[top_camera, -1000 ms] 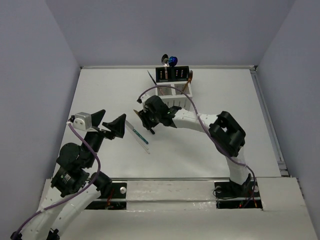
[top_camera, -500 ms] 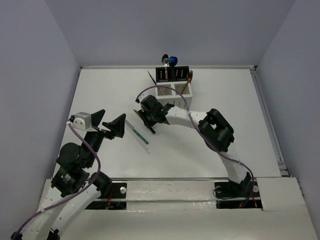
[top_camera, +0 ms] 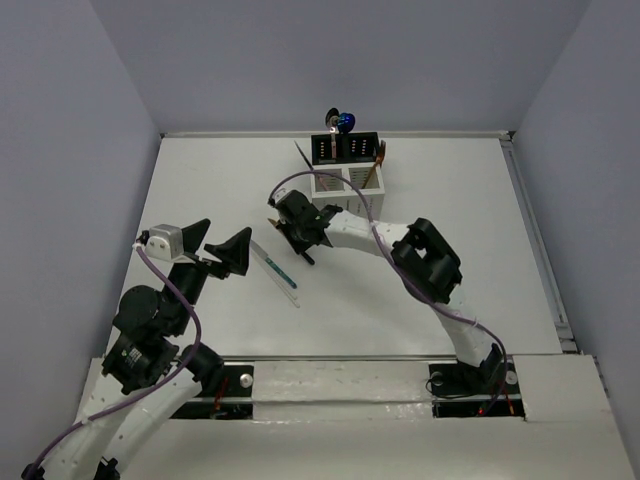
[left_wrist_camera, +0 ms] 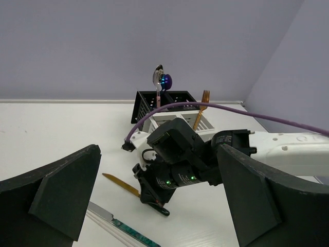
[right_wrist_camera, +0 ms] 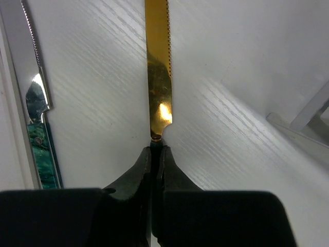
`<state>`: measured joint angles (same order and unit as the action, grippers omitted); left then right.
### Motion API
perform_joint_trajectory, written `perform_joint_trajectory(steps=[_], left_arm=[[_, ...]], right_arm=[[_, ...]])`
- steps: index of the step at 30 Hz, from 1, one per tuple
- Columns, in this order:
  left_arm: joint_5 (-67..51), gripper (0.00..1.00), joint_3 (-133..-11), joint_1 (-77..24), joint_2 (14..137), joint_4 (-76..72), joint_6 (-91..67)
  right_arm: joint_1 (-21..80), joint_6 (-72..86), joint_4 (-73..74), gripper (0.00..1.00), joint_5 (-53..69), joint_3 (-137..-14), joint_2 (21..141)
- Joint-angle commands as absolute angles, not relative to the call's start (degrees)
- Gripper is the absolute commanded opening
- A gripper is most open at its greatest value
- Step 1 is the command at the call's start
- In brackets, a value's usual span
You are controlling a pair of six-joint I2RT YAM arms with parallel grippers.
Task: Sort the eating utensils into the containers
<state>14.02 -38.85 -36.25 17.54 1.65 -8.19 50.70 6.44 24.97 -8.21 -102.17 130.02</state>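
My right gripper (top_camera: 291, 232) (right_wrist_camera: 157, 149) is low on the table and shut on the black handle of a knife with a gold serrated blade (right_wrist_camera: 158, 77) (left_wrist_camera: 120, 184), which lies flat. A teal-handled knife (top_camera: 276, 272) (right_wrist_camera: 36, 121) lies just left of it. My left gripper (top_camera: 222, 250) hangs open above the table, left of the teal knife, with nothing between its fingers. The caddy of containers (top_camera: 347, 166) (left_wrist_camera: 169, 105) stands at the back, holding a blue-tinted spoon (top_camera: 345, 122), a gold fork (left_wrist_camera: 204, 99) and a thin dark utensil (top_camera: 303, 156).
A purple cable (left_wrist_camera: 216, 106) arcs over the right arm. A raised rail (top_camera: 535, 240) lines the table's right edge. The grey walls close in at the back and on both sides.
The right gripper has shut on the gold knife's handle, and its wrist has slid a little left and farther back. The left arm and teal knife have not moved.
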Motion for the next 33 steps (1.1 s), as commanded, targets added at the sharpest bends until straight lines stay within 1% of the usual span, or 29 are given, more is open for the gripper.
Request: perform_joint_trajectory(steps=[1, 5, 8, 11, 13, 16, 22, 27, 33], left_arm=[[14.41, 0.99, -38.23, -35.95, 17.40, -0.35, -8.44], [14.76, 0.99, -38.23, -35.95, 17.49, -0.35, -8.35], [15.12, 0.99, -38.23, -35.95, 17.40, -0.35, -8.26], [15.29, 0.99, -38.23, -35.95, 17.40, -0.35, -8.26], [15.12, 0.99, -38.14, -35.95, 17.40, -0.35, -8.26], [14.85, 0.99, -38.14, -35.95, 17.40, -0.35, -8.44], [15.12, 0.99, -38.14, -35.95, 17.14, -0.26, -8.44], [15.03, 0.99, -38.14, -35.95, 17.14, -0.35, -8.44], [14.94, 0.99, -38.14, -35.95, 17.14, -0.35, -8.44]], right_arm=[[51.24, 6.67, 22.34, 0.00, -8.27, -100.65, 126.75], [51.24, 6.86, 11.80, 0.00, -8.00, -96.35, 119.28], [51.24, 8.43, -0.57, 0.00, -6.51, -91.69, 110.69], [49.49, 11.42, -8.41, 0.00, -4.75, -87.99, 106.27], [48.60, 11.69, -15.62, 0.00, -6.67, -84.74, 103.63], [45.98, 10.20, -22.48, 0.00, -11.32, -83.41, 103.27], [41.23, 9.06, -32.15, 0.00, -13.80, -84.20, 106.43], [38.77, 6.69, -35.85, 0.00, -14.59, -85.52, 110.12], [38.23, 2.55, -41.13, 0.00, -15.29, -84.81, 113.72]])
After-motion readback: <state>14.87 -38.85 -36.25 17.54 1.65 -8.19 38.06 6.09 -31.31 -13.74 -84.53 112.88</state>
